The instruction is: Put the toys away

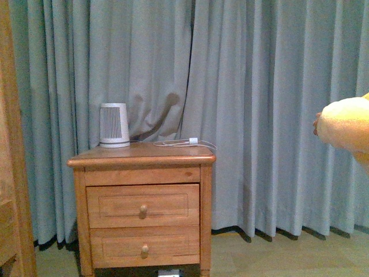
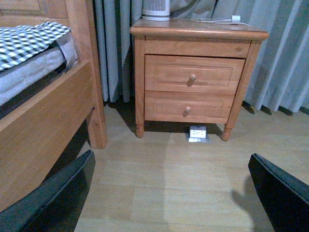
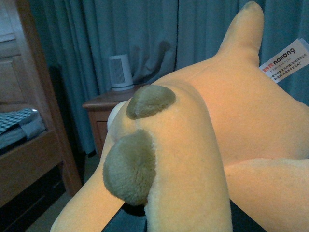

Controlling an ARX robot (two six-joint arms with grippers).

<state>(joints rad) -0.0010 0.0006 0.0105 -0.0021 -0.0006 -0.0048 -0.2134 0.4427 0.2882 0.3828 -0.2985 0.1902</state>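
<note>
The plush toy [image 3: 203, 140] is yellow-orange with olive-brown patches and a white tag [image 3: 286, 60]. It fills the right wrist view and hides most of my right gripper, which is shut on it; only dark parts of the gripper show under the plush. In the front view a rounded part of the plush toy [image 1: 346, 128] pokes in at the right edge, held up in the air. My left gripper [image 2: 171, 193] is open, its two black fingers [image 2: 53, 198] wide apart above bare wooden floor, nothing between them.
A wooden nightstand [image 1: 144, 202] with two drawers stands before grey-blue curtains [image 1: 259, 86], carrying a white ribbed device [image 1: 114, 125] and a white cable [image 1: 184, 142]. A wooden bed frame [image 2: 48, 121] with checked bedding stands to its left. A small white socket block [image 2: 198, 134] lies under the nightstand.
</note>
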